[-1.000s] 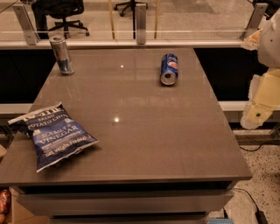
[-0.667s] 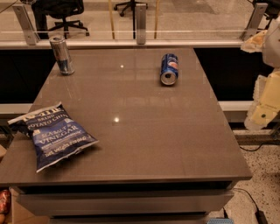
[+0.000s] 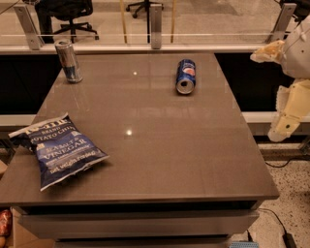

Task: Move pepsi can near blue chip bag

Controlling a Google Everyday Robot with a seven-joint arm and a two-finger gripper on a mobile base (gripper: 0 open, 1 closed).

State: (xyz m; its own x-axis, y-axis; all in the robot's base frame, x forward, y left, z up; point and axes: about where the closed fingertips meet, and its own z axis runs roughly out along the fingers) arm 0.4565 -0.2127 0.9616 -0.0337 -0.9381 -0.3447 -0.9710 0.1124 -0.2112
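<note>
Grey-brown surface of a low table fills most of the view, with a glass rail and office chairs on a pale floor behind it. The pepsi can lies on its side on the far part of the surface, right of centre, with one silver end toward the camera. The blue chip bag lies flat near the front left edge, well apart from the pepsi can. A taller, slim silver-and-blue can stands upright at the far left corner. At the right edge of the view, beyond the surface's side, hangs the robot's cream-coloured gripper, well apart from the cans and the bag. Its jaws are wide open.
</note>
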